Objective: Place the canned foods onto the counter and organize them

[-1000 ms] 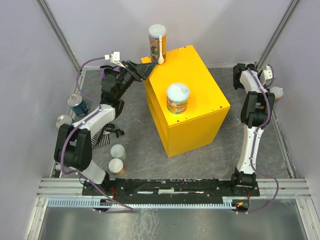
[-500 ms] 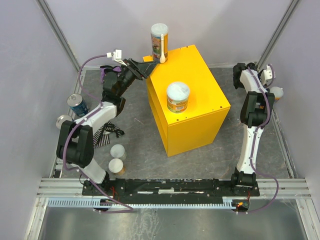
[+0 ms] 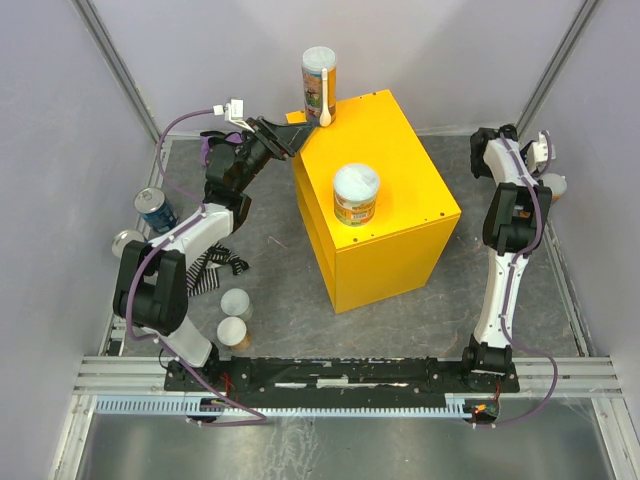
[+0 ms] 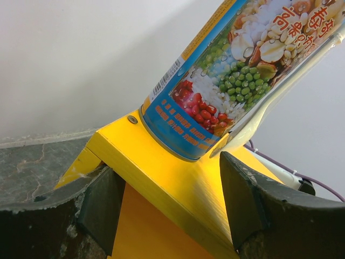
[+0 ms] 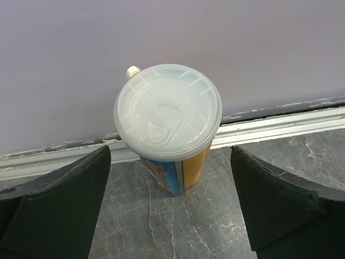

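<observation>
Your left gripper has its jaws apart at the far-left corner of the counter. The tall can stands upright on that corner just beyond the fingertips, and the fingers are not closed on it. A short tub sits near the front-left corner of the counter's top. Your right gripper is spread wide on either side of a pale-lidded can, which stands at the table's right edge by the wall; both fingers are clear of it. A blue tin stands at the table's left edge.

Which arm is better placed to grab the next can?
Right. The right pincer, open, sits over a lidded can by the wall; the left pincer flanks a tall can on the counter.
</observation>
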Robot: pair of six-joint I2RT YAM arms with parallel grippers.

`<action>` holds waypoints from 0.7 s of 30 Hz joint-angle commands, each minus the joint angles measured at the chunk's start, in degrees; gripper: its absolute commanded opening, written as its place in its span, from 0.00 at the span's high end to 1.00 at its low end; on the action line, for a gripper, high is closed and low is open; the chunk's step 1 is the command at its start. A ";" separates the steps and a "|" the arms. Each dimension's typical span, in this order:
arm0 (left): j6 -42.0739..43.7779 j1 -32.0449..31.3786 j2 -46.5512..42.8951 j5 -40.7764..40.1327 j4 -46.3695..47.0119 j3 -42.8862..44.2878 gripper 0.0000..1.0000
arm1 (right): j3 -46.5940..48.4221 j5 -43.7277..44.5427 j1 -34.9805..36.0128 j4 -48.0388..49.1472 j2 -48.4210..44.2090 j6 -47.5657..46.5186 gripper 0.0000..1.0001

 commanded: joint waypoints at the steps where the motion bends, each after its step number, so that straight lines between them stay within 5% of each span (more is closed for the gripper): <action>1: 8.15 -0.08 3.65 3.46 -6.92 -2.31 0.26 | 3.09 2.08 -0.32 -4.19 1.28 4.40 0.00; 21: 8.42 0.86 3.74 4.07 -6.84 -2.97 0.26 | 4.10 0.37 -1.26 -10.05 1.79 12.90 0.13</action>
